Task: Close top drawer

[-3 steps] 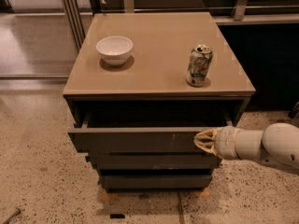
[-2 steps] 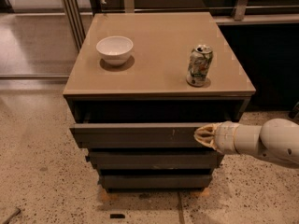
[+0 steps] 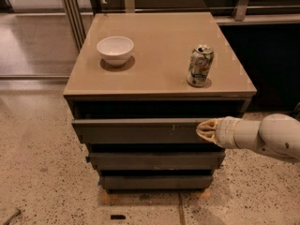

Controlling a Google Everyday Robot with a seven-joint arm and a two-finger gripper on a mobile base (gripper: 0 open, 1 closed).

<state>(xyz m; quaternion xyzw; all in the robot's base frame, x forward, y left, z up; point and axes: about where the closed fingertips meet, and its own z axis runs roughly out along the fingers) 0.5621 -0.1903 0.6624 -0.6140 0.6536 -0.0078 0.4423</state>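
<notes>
The top drawer (image 3: pixel 136 131) sits directly under the tan top of the cabinet (image 3: pixel 159 78). It is not yet home. Its dark front panel stands out toward the near side, proud of the two lower drawer fronts (image 3: pixel 154 160) beneath it, and a dark band of shadow shows between its upper edge and the underside of the cabinet top. Only a short stretch of the drawer appears to be out, so the task looks well advanced but unfinished. The gripper (image 3: pixel 205 129) comes in from the right on its pale arm. Its tan tip is at the right end of the drawer's front panel, apparently touching it just right of the small pale scuffs. It holds nothing, and it is shut. What seems to be left is a short push toward the far side, until the front panel lies flush with the cabinet frame and the shadow band above it closes. On the cabinet top a white bowl (image 3: pixel 115 49) stands at far left and a drinks can (image 3: pixel 200 65) stands upright at right, both well clear of the drawer.
</notes>
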